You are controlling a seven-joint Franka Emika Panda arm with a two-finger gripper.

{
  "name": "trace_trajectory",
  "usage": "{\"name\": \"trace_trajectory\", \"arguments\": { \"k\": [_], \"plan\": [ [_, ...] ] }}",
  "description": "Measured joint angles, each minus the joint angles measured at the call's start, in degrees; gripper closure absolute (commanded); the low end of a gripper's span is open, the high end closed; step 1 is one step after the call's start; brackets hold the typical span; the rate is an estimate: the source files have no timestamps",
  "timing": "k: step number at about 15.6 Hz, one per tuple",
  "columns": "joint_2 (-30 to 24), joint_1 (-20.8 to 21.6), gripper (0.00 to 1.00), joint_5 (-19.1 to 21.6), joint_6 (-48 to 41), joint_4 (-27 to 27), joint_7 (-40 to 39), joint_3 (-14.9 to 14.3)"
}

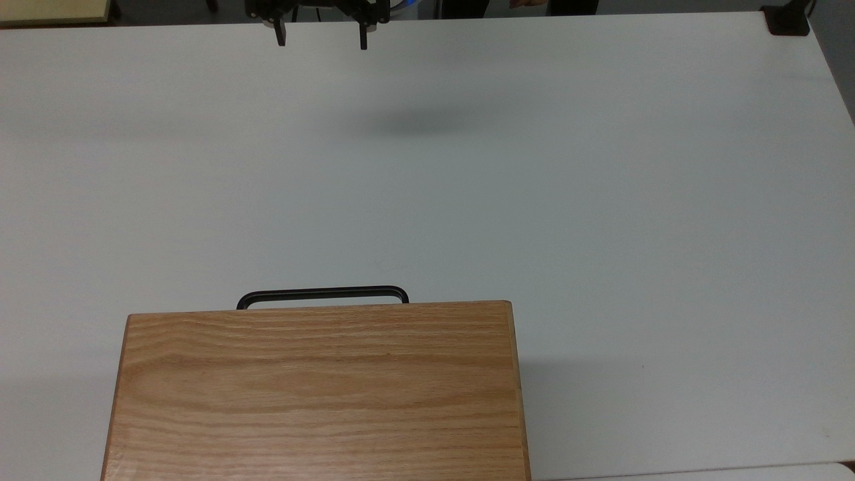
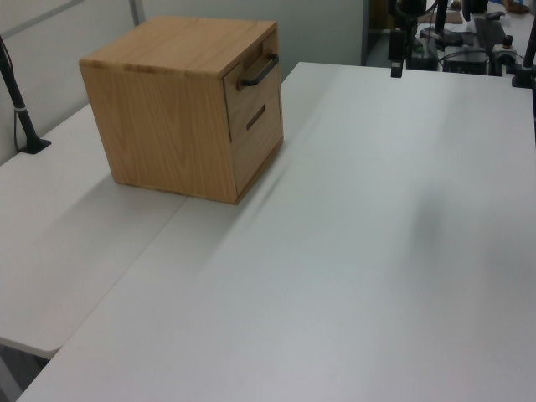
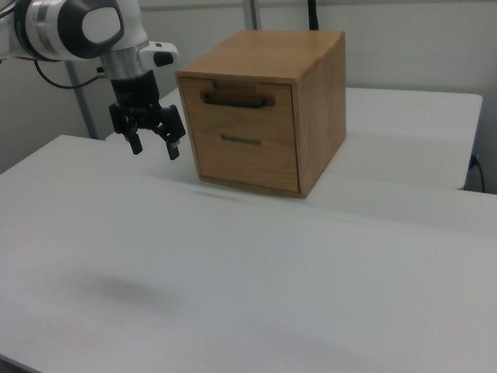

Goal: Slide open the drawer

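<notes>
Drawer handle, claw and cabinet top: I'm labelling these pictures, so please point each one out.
drawer handle (image 3: 237, 99): right view, middle of the black bar.
claw (image 3: 155, 144): right view, gap between its open fingertips.
cabinet top (image 1: 320, 394): top view, centre of the grained oak panel.

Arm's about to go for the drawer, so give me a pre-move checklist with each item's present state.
1. Gripper open, holding nothing: ok.
2. Drawer shut, front flush with the cabinet: ok.
3. Black handle exposed, unobstructed: ok.
4. Bare table between gripper and handle: ok.
5. Gripper at the handle: not ok, it hangs above the table, well away from the drawer front.
6. Finger spread wide enough for the bar: cannot tell.
</notes>
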Motion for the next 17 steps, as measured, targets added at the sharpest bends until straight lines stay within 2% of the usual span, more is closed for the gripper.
{"name": "trace_trajectory", "arguments": {
  "k": [12, 17],
  "plan": [
    [0.02, 0.02, 0.00, 0.00, -0.34, -0.01, -0.01, -0.08],
    [0.02, -0.37, 0.00, 0.00, -0.35, 0.01, 1.33, -0.99]
  ]
}}
